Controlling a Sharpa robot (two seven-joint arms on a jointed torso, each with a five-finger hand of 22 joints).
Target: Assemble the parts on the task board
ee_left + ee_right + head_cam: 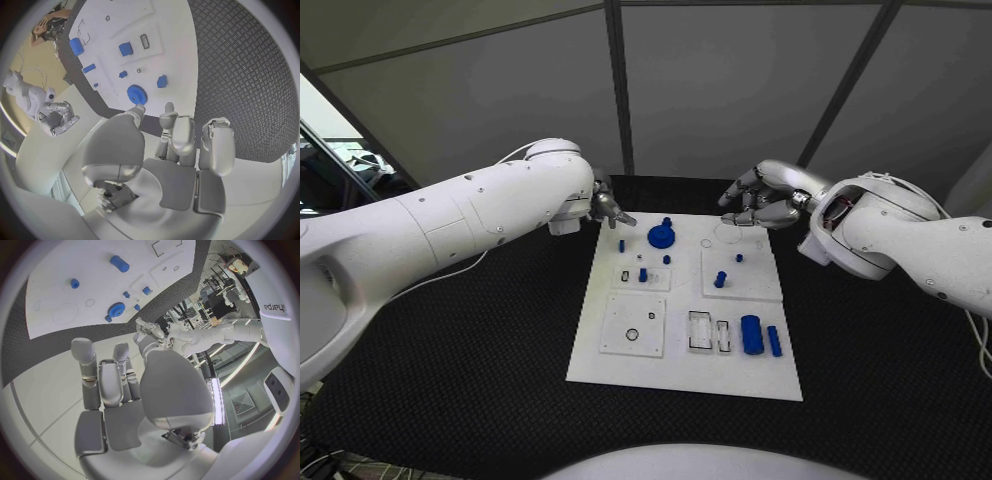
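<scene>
Above board's far edge, both hands (609, 206) (759, 205) hover, fingers apart

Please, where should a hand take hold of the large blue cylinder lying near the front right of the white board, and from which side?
Probably from above, fingers closing across the middle of the blue cylinder. It lies flat on the task board, long axis running front to back, with a thin blue bar close on its right, so the sides leave little room.
</scene>
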